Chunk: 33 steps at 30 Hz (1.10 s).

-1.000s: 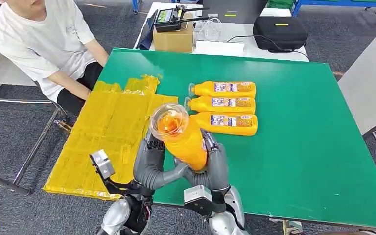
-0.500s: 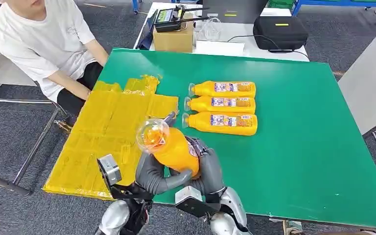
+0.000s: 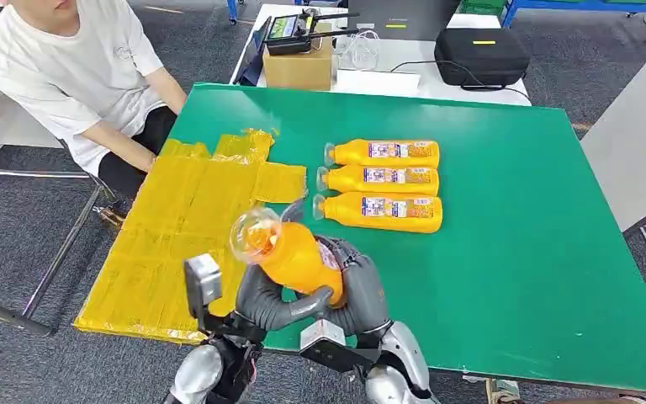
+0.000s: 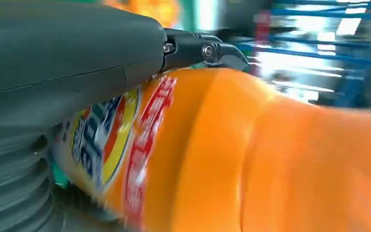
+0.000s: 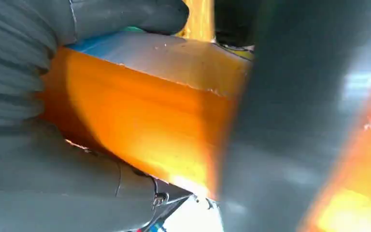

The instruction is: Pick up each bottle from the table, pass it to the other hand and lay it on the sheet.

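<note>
Gripping one orange bottle (image 3: 290, 252) together, left hand (image 3: 265, 299) and right hand (image 3: 353, 282) tilt it above the table's (image 3: 513, 252) near edge.

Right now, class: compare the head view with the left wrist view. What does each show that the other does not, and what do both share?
Head view alone: most of the green table, the yellow sheet, three bottles lying side by side, the right hand, and a seated person beside the table.

Left wrist view alone: a close look at the held bottle's label, blurred, and blurred blue racking behind.

Shared: the orange held bottle and the left hand gripping it; the wrist view shows its fingers over the bottle.
</note>
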Available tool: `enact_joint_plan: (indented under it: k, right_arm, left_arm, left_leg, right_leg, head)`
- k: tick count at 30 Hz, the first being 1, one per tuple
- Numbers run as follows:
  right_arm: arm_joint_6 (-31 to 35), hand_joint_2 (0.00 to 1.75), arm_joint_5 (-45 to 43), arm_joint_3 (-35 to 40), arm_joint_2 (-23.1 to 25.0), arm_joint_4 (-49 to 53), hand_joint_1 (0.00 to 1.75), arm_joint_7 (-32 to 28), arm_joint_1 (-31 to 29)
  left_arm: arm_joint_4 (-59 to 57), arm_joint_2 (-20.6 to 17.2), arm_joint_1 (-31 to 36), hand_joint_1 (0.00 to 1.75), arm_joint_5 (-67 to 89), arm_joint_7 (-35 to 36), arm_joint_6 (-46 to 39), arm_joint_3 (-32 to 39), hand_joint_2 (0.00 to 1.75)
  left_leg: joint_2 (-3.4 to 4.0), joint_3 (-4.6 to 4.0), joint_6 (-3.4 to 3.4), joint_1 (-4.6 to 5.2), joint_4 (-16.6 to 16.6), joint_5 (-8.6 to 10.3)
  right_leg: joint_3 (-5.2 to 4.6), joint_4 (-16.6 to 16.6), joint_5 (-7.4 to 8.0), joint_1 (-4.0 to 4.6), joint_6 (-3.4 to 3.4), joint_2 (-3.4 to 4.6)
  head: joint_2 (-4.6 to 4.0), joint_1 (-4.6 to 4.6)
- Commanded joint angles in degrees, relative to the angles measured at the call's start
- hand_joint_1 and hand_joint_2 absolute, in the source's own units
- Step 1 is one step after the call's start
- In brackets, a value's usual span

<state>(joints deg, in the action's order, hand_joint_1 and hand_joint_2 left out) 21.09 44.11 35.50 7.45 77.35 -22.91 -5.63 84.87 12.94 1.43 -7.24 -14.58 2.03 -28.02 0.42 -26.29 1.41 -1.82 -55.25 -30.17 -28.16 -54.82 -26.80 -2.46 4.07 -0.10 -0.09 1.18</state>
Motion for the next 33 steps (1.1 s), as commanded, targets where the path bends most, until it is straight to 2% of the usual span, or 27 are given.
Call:
enact_joint_plan:
  k: [1, 2, 3, 4, 5, 6, 7, 12, 17, 19, 21, 23, 25, 26, 28, 33]
  right_arm:
    - [2.5, 1.75, 0.2, 3.8, -1.6, -5.3, 1.75, -1.1, -3.8]
    - [2.5, 1.75, 0.4, 4.4, -1.6, -5.8, 1.75, -1.2, -4.3]
    - [2.6, 1.75, 0.2, 4.8, -1.5, -6.2, 1.41, -1.3, -4.7]
    - [3.2, 1.75, -0.6, 4.7, -0.9, -6.5, 0.4, -1.5, -4.5]
    - [4.0, 1.75, -0.9, 4.8, -0.6, -6.8, 0.0, -1.8, -4.4]
    - [4.4, 1.75, -1.4, 4.8, -0.3, -7.0, 0.0, -1.9, -4.3]
    - [5.2, 0.0, -1.0, 5.1, -0.2, -7.4, 0.0, -1.8, -4.4]
    - [8.3, 0.0, -1.3, 5.6, 0.5, -9.1, 0.0, -1.1, -5.4]
    - [12.1, 0.0, -1.7, 4.8, 1.2, -10.0, 0.0, -2.5, -5.0]
    - [14.7, 0.0, -1.8, 5.2, 1.4, -9.6, 0.0, -3.6, -4.7]
    - [14.7, 0.0, -1.8, 5.5, 1.5, -9.2, 0.0, -3.6, -4.5]
    - [17.7, 0.0, 0.2, 5.8, 1.2, -7.6, 0.0, -3.2, -3.9]
    - [18.8, 0.0, 2.7, 6.0, 1.0, -5.6, 0.0, -2.6, -2.7]
    - [18.9, 0.0, 3.3, 6.2, 1.1, -4.7, 0.0, -2.2, -2.4]
    - [17.9, 0.0, 4.5, 6.6, 1.1, -3.0, 0.0, -1.3, -1.8]
    - [17.9, 0.0, 4.5, 6.6, 1.1, -3.0, 0.0, -1.3, -1.8]
  left_arm:
    - [-11.1, 0.1, 3.9, 1.75, -7.8, 7.0, 1.2, 0.8, 1.75]
    - [-11.7, 0.2, 4.2, 1.75, -9.2, 6.9, 1.2, 1.0, 1.75]
    - [-12.0, 0.4, 4.5, 1.75, -10.8, 7.0, 1.6, 1.3, 1.75]
    - [-12.0, 0.4, 4.6, 1.75, -12.0, 7.2, 1.3, 1.5, 1.75]
    - [-12.0, 0.6, 4.8, 1.75, -12.8, 7.2, 0.6, 1.8, 1.75]
    - [-11.9, 0.6, 4.9, 1.75, -13.7, 7.3, -0.1, 2.0, 1.75]
    - [-11.7, 0.6, 5.0, 1.75, -14.3, 7.4, -1.1, 2.1, 1.75]
    - [-12.0, 0.5, 5.4, 1.75, -17.5, 8.2, -3.5, 2.6, 1.75]
    - [-9.5, 1.7, 4.7, 1.75, -19.7, 6.5, -6.0, 4.3, 1.75]
    - [-9.6, 1.1, 5.6, 1.75, -17.8, 3.6, -9.9, 4.9, 1.75]
    - [-9.7, 0.7, 6.0, 1.75, -17.9, 3.7, -9.7, 5.2, 1.75]
    - [-9.4, 0.7, 6.2, 1.75, -11.0, -1.7, -16.3, 6.2, 1.75]
    - [-9.7, -0.2, 6.9, 1.75, 5.4, -6.7, -29.1, 7.0, 1.75]
    - [-9.7, -0.5, 7.1, 1.75, 11.8, -7.8, -32.6, 8.3, 1.75]
    - [-10.7, -0.6, 7.5, 1.75, 21.4, -5.6, -33.5, 11.6, 1.75]
    - [-10.7, -0.6, 7.5, 1.75, 21.4, -5.6, -33.5, 11.6, 1.75]
  left_leg:
    - [-0.02, 0.12, -0.11, -0.01, 0.1, 0.03]
    - [-0.03, 0.14, -0.13, 0.0, 0.1, 0.03]
    - [0.03, 0.14, -0.12, -0.01, 0.1, 0.02]
    - [0.04, 0.11, -0.11, 0.01, 0.1, 0.01]
    - [0.07, 0.13, -0.15, -0.01, 0.1, 0.02]
    - [0.07, 0.08, -0.11, -0.01, 0.1, 0.0]
    - [0.07, 0.16, -0.18, -0.06, 0.1, 0.02]
    - [0.12, 0.09, -0.16, -0.04, 0.1, 0.01]
    - [0.08, 0.04, -0.12, -0.02, 0.1, 0.0]
    - [0.11, 0.07, -0.15, -0.03, 0.1, -0.01]
    - [0.05, 0.01, -0.09, 0.0, 0.0, 0.0]
    - [0.09, 0.01, -0.12, -0.02, 0.0, 0.0]
    - [0.06, 0.05, -0.13, -0.02, 0.1, 0.01]
    - [0.05, 0.03, -0.1, -0.01, 0.1, 0.01]
    - [0.06, 0.01, -0.09, -0.05, 0.0, 0.03]
    - [0.06, 0.01, -0.09, -0.05, 0.0, 0.03]
  right_leg:
    - [0.12, 0.1, 0.04, 0.05, -0.18, 0.0]
    - [0.13, 0.1, 0.04, 0.05, -0.21, 0.0]
    - [0.12, 0.1, 0.04, 0.05, -0.2, 0.05]
    - [0.08, 0.1, 0.03, 0.02, -0.17, 0.07]
    - [0.09, 0.1, 0.07, 0.06, -0.25, 0.11]
    - [0.05, 0.1, 0.04, 0.05, -0.19, 0.1]
    - [0.13, 0.2, 0.07, 0.12, -0.32, 0.12]
    - [0.06, 0.1, 0.08, 0.1, -0.27, 0.16]
    - [0.03, 0.1, 0.05, 0.06, -0.22, 0.1]
    - [0.05, 0.1, 0.04, 0.09, -0.28, 0.14]
    - [0.0, 0.0, 0.02, 0.03, -0.16, 0.07]
    - [-0.01, 0.0, 0.04, 0.06, -0.23, 0.11]
    - [0.03, 0.1, 0.05, 0.07, -0.26, 0.1]
    - [0.01, 0.0, 0.04, 0.05, -0.2, 0.08]
    - [-0.03, 0.0, 0.03, 0.09, -0.18, 0.04]
    - [-0.03, 0.0, 0.03, 0.09, -0.18, 0.04]
  head:
    - [0.0, 0.0]
    - [0.0, 0.0]
    - [0.0, 0.0]
    - [0.0, 0.02]
    - [0.0, 0.02]
    - [0.0, 0.0]
    - [0.0, 0.04]
    - [0.0, 0.0]
    - [0.0, 0.02]
    - [0.0, 0.02]
    - [0.0, 0.02]
    - [0.02, 0.02]
    - [0.0, 0.0]
    - [0.0, -0.02]
    - [0.0, 0.07]
    - [0.0, 0.07]
